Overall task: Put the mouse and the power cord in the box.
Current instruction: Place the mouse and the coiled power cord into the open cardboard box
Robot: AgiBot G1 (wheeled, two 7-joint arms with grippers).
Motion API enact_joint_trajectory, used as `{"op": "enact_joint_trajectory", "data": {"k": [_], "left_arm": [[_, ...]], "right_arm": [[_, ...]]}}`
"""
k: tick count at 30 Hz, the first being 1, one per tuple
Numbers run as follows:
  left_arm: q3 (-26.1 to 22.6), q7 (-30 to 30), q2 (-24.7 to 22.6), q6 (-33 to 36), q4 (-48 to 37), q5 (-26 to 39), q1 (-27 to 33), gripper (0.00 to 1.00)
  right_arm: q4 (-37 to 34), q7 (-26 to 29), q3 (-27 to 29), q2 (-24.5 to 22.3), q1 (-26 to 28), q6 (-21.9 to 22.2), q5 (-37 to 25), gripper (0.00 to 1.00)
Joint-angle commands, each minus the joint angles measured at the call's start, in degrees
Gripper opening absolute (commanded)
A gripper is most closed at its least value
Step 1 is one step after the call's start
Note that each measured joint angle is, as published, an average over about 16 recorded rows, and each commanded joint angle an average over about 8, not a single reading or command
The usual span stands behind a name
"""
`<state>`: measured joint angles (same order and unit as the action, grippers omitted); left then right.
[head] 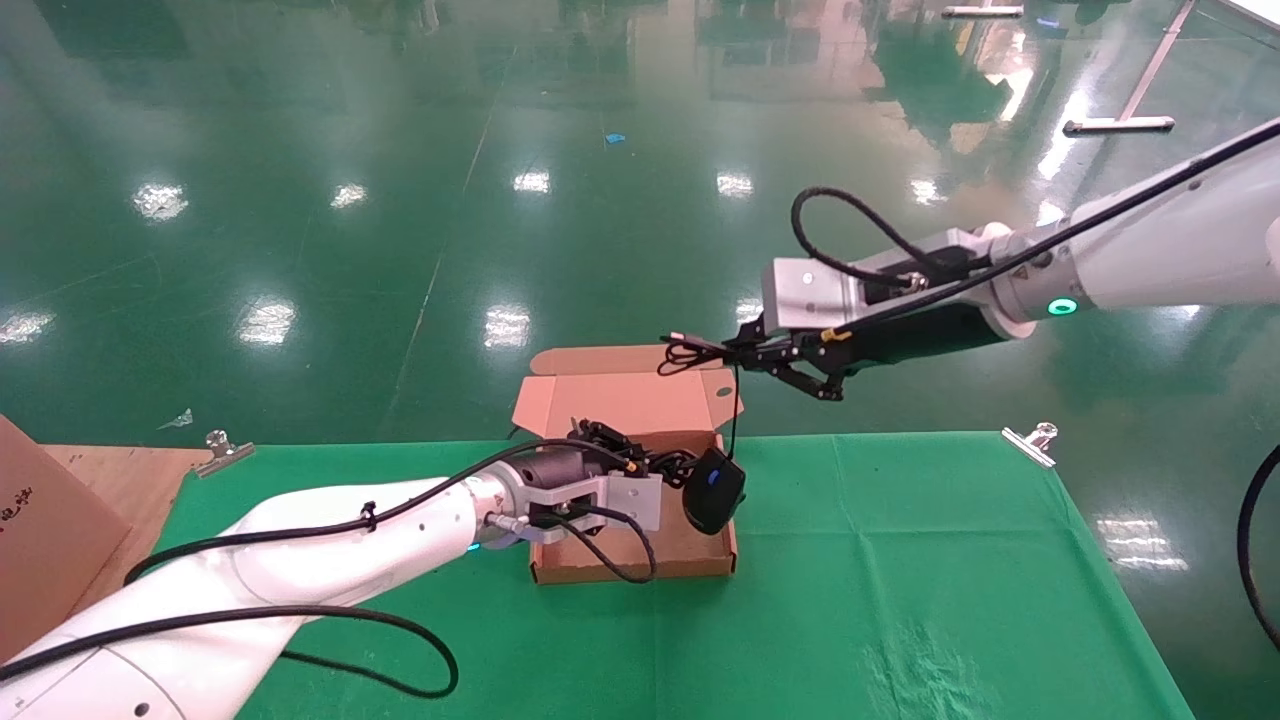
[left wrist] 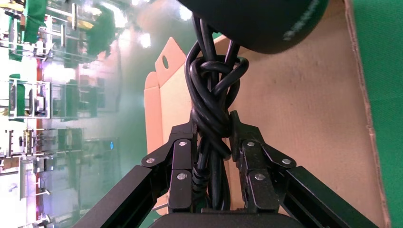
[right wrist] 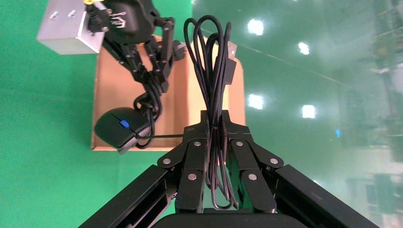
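Note:
The open brown box (head: pixel 625 398) lies mid-table with its lid folded back. My left gripper (head: pixel 645 458) hovers low over the box floor (left wrist: pixel 304 118), shut on the power cord (left wrist: pixel 214 95), a thick black knotted bundle. The black mouse (head: pixel 713 488) with its blue light hangs tilted over the box's right wall, just past the cord. Above the box's far right corner, my right gripper (head: pixel 725 350) is shut on a thin black cable bundle (right wrist: pixel 211 57) with a USB plug. One thin strand of that bundle runs down to the mouse (right wrist: pixel 121 127).
A green cloth (head: pixel 900 560) covers the table, held by metal clips at the far left (head: pixel 225 447) and far right (head: pixel 1035 440). A large brown carton (head: pixel 40 530) stands at the left edge on bare wood. Beyond the table lies glossy green floor.

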<state>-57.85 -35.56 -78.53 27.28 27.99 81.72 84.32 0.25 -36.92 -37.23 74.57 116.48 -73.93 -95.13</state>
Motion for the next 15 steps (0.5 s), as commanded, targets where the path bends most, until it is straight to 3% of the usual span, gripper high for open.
{"op": "enact_joint_trajectory", "data": {"k": [1, 15], "left_arm": [[-1.4, 0.3, 0.0, -0.5, 0.0, -1.0, 0.2, 1.0], [-7.5, 1.2, 0.1, -1.3, -0.7, -7.6, 2.0, 1.0]], "right_arm": [[-0.1, -0.1, 0.0, 0.0, -0.3, 0.2, 0.0, 0.0], [0.6, 0.3, 0.3, 1.7, -1.2, 0.3, 0.4, 0.0]]}}
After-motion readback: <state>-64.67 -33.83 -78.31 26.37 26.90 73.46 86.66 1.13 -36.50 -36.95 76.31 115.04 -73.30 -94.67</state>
